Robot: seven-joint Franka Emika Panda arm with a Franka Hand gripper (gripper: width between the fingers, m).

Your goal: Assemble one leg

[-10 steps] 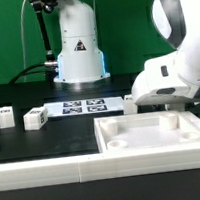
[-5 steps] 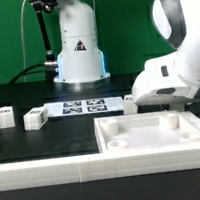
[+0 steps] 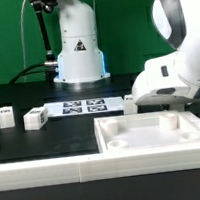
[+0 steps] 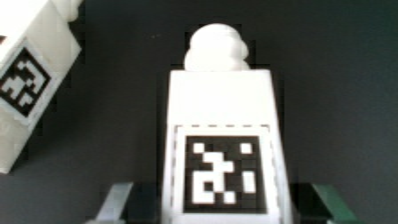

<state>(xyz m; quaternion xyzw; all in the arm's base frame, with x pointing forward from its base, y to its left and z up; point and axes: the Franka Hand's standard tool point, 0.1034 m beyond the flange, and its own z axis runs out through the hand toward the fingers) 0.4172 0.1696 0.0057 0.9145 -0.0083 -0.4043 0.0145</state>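
Note:
In the wrist view a white leg [image 4: 222,110] lies on the black table. Its marker tag [image 4: 224,168] faces the camera and its rounded peg [image 4: 217,45] points away. My gripper [image 4: 224,205] is closed on the leg's near end. One fingertip [image 4: 125,200] shows on each side of the leg, each pressed against it. A second leg [image 4: 32,85] lies close beside the first. In the exterior view the arm's white body [image 3: 171,78] partly hides my gripper and both of these legs.
The large white tray-like piece [image 3: 128,143] lies at the front on the exterior view's right. Two more legs [image 3: 6,117] [image 3: 35,118] lie on the exterior view's left. The marker board [image 3: 84,107] lies behind them, in front of the robot base [image 3: 78,50].

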